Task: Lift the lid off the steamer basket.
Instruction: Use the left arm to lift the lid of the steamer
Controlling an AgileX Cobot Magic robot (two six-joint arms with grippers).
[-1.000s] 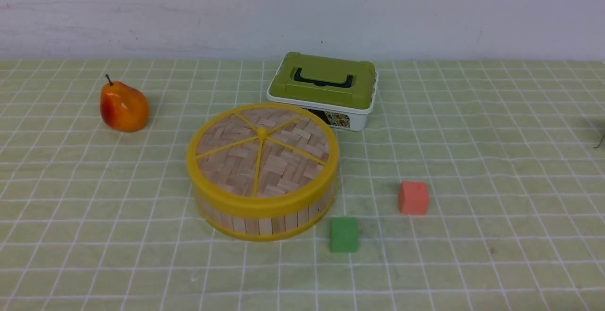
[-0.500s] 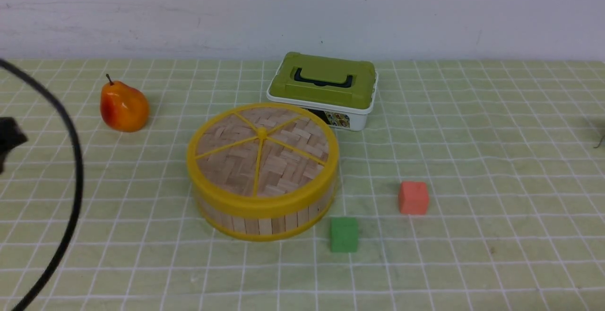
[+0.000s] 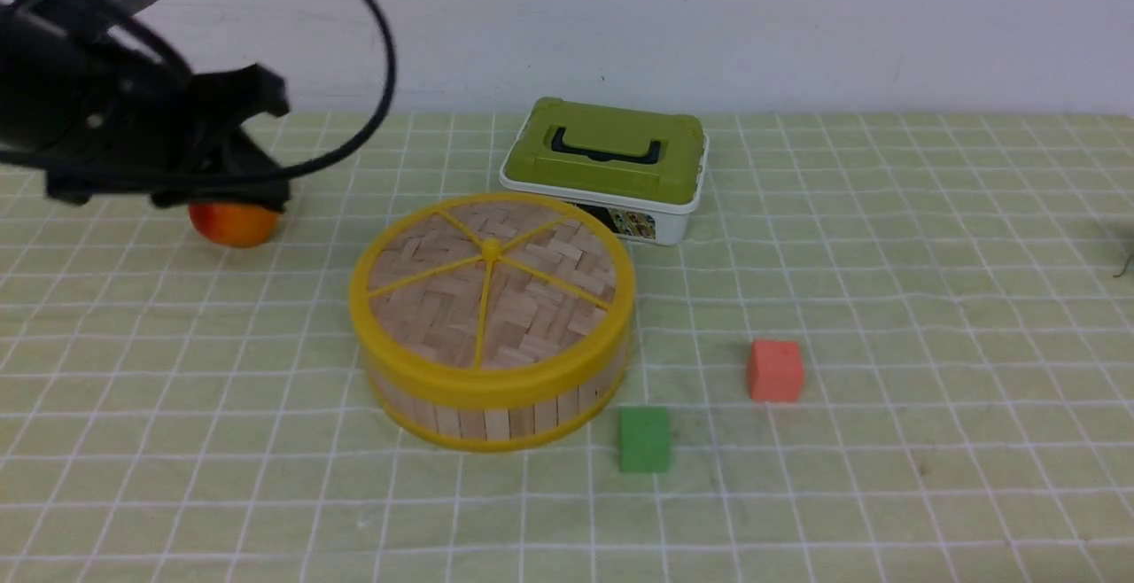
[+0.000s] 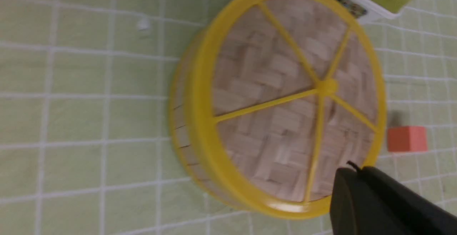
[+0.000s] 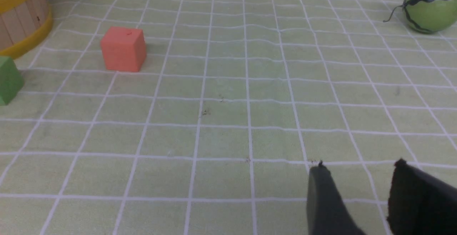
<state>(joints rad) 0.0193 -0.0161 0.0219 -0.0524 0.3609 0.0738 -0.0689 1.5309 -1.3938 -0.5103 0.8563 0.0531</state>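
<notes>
My left arm (image 3: 115,113) has swung in up high and now hides most of the pear (image 3: 232,221). My left pincer (image 4: 351,174) is pinched shut, dark and half cut off. My right pincer (image 5: 360,172) is open. The lid (image 3: 492,282) sits on the steamer basket (image 3: 496,419), mid-table.

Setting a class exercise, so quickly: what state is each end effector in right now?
Left end effector: closed, nothing held.
Right end effector: open, nothing between its fingers.
</notes>
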